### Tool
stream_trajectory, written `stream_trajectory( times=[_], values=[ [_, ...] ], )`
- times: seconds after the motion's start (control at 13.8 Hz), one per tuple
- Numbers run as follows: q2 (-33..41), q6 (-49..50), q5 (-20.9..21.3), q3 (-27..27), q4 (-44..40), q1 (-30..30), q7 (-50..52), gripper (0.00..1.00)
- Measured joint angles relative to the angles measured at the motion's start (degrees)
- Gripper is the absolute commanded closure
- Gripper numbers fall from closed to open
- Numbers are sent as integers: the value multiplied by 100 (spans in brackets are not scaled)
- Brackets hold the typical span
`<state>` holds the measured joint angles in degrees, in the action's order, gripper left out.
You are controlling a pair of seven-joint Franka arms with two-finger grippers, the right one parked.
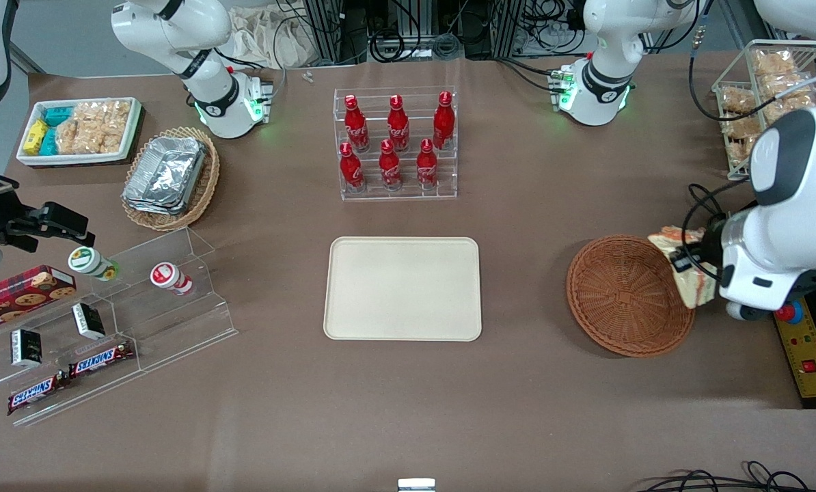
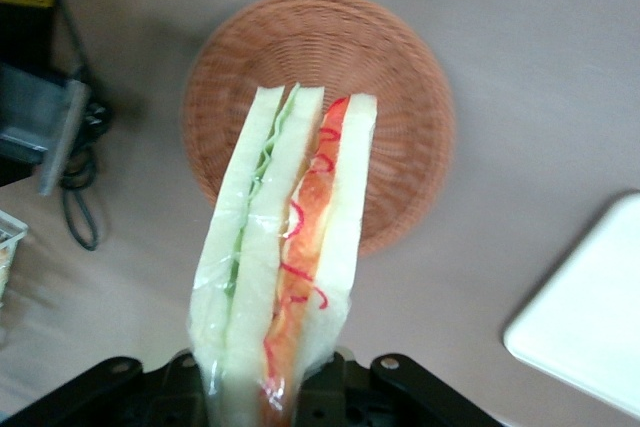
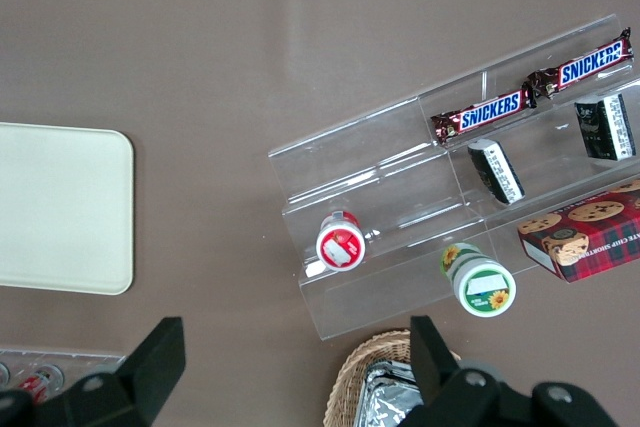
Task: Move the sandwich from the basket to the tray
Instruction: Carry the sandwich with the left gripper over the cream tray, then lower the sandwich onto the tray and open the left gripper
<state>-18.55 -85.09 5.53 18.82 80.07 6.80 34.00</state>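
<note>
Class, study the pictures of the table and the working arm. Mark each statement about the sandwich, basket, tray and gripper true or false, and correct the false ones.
1. The gripper holds the sandwich. True.
2. The sandwich lies in the basket. False: it is lifted above the basket's edge, and the basket has nothing in it.
3. The tray has nothing on it. True.
4. The tray touches the basket. False: bare table separates them.
5. Six red bottles stand in a clear rack farther from the front camera than the tray. True.
</note>
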Motion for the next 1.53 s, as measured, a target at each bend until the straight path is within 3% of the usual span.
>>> stream_trajectory(
  times=[0.22,0.36,0.65,1.02,1.53],
  values=[
    [-70,-170,-271,867,10,-91,195,100],
    [-229,-815,-338,1257,318,-143,274,100],
    [-1041,-2116,-321,1614,831,-437,362,100],
    [-1922,-3107,471,1623,820,-1077,1166,100],
    [-2726,-3615,1225,1624,804,-1355,1683,100]
  ],
)
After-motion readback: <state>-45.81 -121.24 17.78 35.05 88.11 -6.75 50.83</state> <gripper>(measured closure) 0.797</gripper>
